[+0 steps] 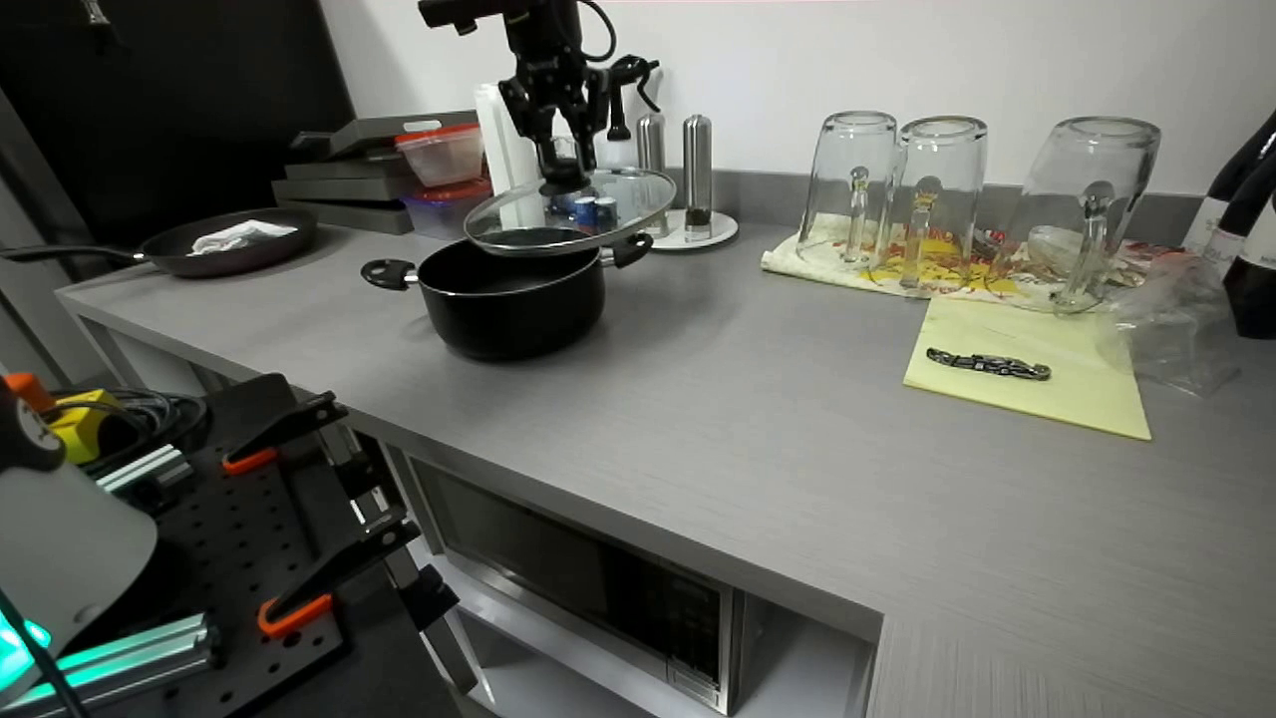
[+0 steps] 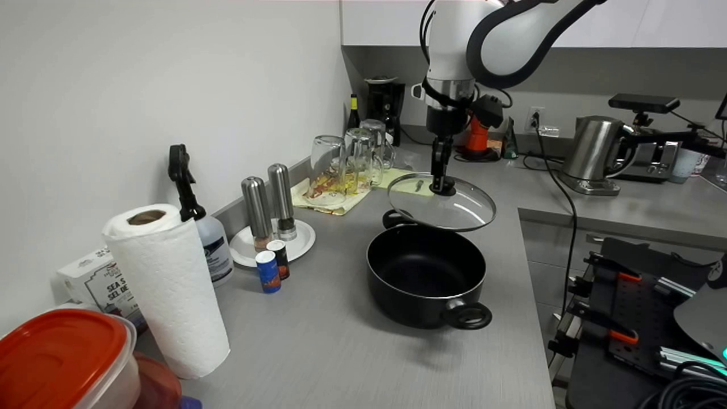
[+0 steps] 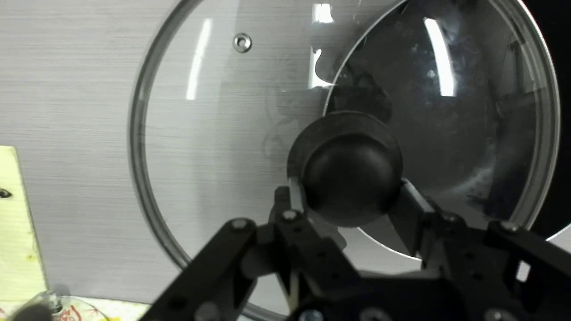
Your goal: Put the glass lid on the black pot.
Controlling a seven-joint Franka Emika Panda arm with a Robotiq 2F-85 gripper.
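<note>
My gripper (image 1: 566,172) is shut on the black knob (image 3: 352,178) of the glass lid (image 1: 633,209) and holds it up; the gripper (image 2: 442,184) and lid (image 2: 468,207) also show together in an exterior view. The lid looks slightly tilted. The black pot (image 1: 513,319) stands upright on the counter, its dark inside partly uncovered. The lid is above the pot (image 2: 420,307) and off-centre, toward the glass mugs. In the wrist view the lid (image 3: 214,133) covers only part of the pot (image 3: 564,187), whose rim shows through the glass.
Glass mugs (image 1: 927,209) stand upside down on a cloth by the wall. Metal mills (image 2: 281,199) stand on a white plate, with small shakers (image 2: 268,272) beside it. A paper towel roll (image 2: 170,301), a spray bottle (image 2: 213,244) and a frying pan (image 1: 219,244) are nearby.
</note>
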